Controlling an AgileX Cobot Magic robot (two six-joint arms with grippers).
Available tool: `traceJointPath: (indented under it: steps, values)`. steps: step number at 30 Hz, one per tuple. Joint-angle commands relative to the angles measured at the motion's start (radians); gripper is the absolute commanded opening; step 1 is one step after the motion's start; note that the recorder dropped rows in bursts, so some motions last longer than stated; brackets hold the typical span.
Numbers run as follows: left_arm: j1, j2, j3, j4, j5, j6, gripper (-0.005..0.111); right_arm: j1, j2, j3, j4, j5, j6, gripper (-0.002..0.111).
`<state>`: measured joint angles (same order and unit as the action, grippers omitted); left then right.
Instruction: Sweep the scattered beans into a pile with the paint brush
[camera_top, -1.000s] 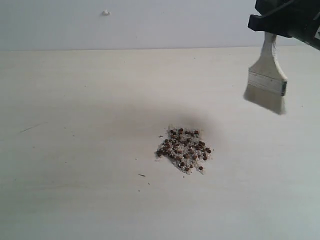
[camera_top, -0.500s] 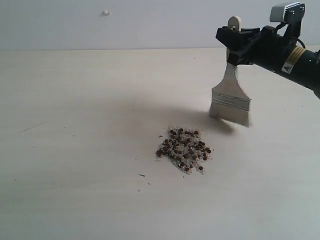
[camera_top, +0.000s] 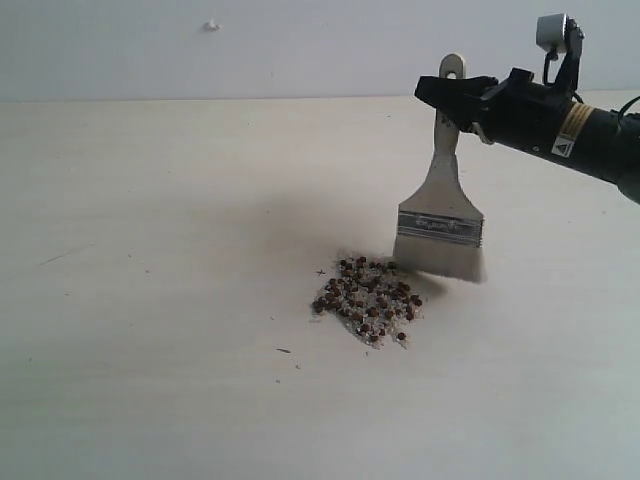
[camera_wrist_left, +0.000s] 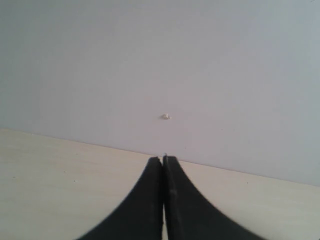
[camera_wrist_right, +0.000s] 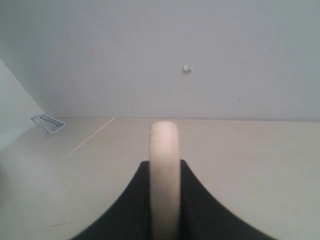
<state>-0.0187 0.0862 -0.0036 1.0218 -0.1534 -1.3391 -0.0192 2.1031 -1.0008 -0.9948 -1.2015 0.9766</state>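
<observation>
Gripped the brush (camera_top: 440, 222) high on its pale handle with the right gripper (camera_top: 452, 96), black fingers pinching the wood from both sides, the rounded handle end poking out above them. Held it nearly upright, bristles down, the metal band level above them. Placed the bristles at the far right edge of the beans (camera_top: 367, 299), just beside the nearest ones; could not tell whether the tips pressed on the table (camera_top: 150, 320). Found the beans lying in one loose pile near the middle of the table, dark reddish-brown, mixed with whitish grains, a few strays around the rim of the pile. Saw in the right wrist view only the handle end clamped between the two fingers. Caught the left gripper (camera_wrist_left: 163, 161) in its own wrist view alone: fingers pressed together with nothing between them, pointing across the table toward the pale wall (camera_wrist_left: 160, 60), a small white speck (camera_wrist_left: 165, 117) on it
</observation>
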Motion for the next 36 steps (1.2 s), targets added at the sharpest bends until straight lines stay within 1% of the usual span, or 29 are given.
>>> traceJointPath:
  steps: [1,5,11,12,17,18,26,31,36]
  values:
    - [-0.007,-0.005,0.004,-0.008,-0.005,0.003,0.000,-0.004,0.014,-0.007,-0.029,-0.020,0.048,0.000]
    - [-0.007,-0.005,0.004,-0.008,-0.005,0.003,0.000,-0.006,0.004,-0.007,0.017,-0.020,0.043,0.000]
    - [-0.007,-0.005,0.004,-0.008,-0.005,0.003,0.000,-0.006,-0.083,-0.007,-0.006,-0.020,0.031,0.000]
    - [-0.007,-0.005,0.004,-0.008,-0.005,0.003,0.000,-0.006,-0.088,-0.007,-0.006,-0.020,0.009,0.000]
    - [-0.007,-0.005,0.004,-0.008,-0.005,0.003,0.000,0.008,-0.056,-0.010,0.041,-0.020,-0.222,0.000]
    - [-0.007,-0.005,0.004,-0.008,-0.005,0.003,0.000,0.012,-0.045,-0.019,0.049,-0.020,-0.223,0.000]
    - [-0.007,-0.005,0.004,-0.008,-0.005,0.003,0.000,0.026,0.083,-0.144,0.045,-0.020,-0.202,0.000]
    - [-0.007,-0.005,0.004,-0.008,-0.005,0.003,0.000,0.031,0.120,-0.154,0.052,-0.020,-0.143,0.000]
    - [-0.007,-0.005,0.004,-0.008,-0.005,0.003,0.000,0.049,0.144,-0.154,0.047,-0.020,-0.017,0.000]
